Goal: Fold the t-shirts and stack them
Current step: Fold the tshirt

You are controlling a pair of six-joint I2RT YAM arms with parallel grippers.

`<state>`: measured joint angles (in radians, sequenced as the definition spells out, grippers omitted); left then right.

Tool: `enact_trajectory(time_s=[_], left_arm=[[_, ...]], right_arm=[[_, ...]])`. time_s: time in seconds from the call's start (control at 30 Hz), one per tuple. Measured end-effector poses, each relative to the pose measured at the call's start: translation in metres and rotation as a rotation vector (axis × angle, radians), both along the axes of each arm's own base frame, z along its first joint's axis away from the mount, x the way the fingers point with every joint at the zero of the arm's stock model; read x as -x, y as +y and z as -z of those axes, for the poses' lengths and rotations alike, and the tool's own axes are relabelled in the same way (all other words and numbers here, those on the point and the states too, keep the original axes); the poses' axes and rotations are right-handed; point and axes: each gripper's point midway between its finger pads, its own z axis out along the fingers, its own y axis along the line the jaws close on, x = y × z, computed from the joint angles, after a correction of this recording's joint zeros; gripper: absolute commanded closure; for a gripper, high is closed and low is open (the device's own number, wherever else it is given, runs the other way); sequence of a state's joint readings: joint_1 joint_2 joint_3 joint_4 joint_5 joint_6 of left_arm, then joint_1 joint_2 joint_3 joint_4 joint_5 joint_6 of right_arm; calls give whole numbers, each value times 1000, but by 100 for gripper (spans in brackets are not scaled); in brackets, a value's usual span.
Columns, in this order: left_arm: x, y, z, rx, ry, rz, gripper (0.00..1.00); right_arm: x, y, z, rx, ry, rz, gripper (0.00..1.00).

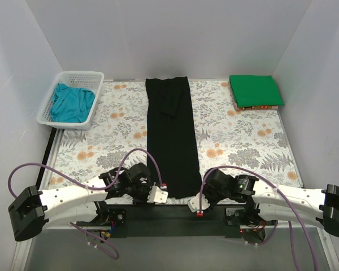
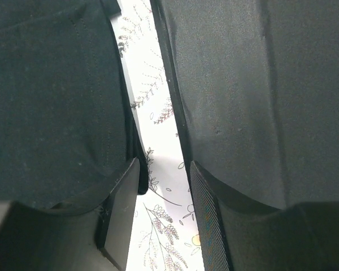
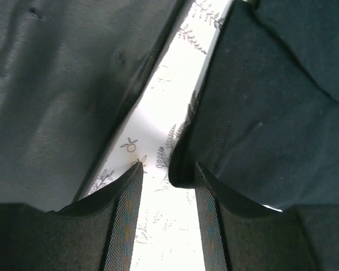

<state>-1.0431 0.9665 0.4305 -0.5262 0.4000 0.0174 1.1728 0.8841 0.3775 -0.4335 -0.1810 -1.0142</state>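
From above, the black t-shirt (image 1: 170, 135) lies as a long strip down the middle of the table (image 1: 243, 147), with my left jaws and right jaws at its near corners. Only my wrist views show both jaws partly parted, with bare floral table between them and black cloth alongside.

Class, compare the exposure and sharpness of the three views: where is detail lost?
Top external: even, soft light, sharp, though the black t-shirt shows few folds; left wrist: tablecloth blown out white against the shirt; right wrist: the same glare.
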Motion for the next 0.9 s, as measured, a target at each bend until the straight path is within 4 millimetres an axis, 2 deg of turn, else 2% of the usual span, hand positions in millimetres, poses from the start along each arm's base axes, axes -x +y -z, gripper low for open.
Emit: enact_trajectory(time_s=[0.27, 0.43, 0.7, 0.77, 0.9], left_arm=[[0, 1, 0, 5, -8, 6, 60], [0, -2, -11, 55, -36, 27, 59], [3, -1, -15, 71, -34, 39, 57], [3, -2, -18, 83, -44, 45, 57], [1, -2, -18, 88, -68, 62, 57]], right_arm=[[-8, 1, -1, -2, -38, 17, 55], [-10, 4, -6, -35, -65, 3, 56], [-11, 2, 1, -24, -85, -18, 57], [-13, 4, 1, -29, -93, -22, 62], [-14, 6, 4, -35, -102, -25, 85]])
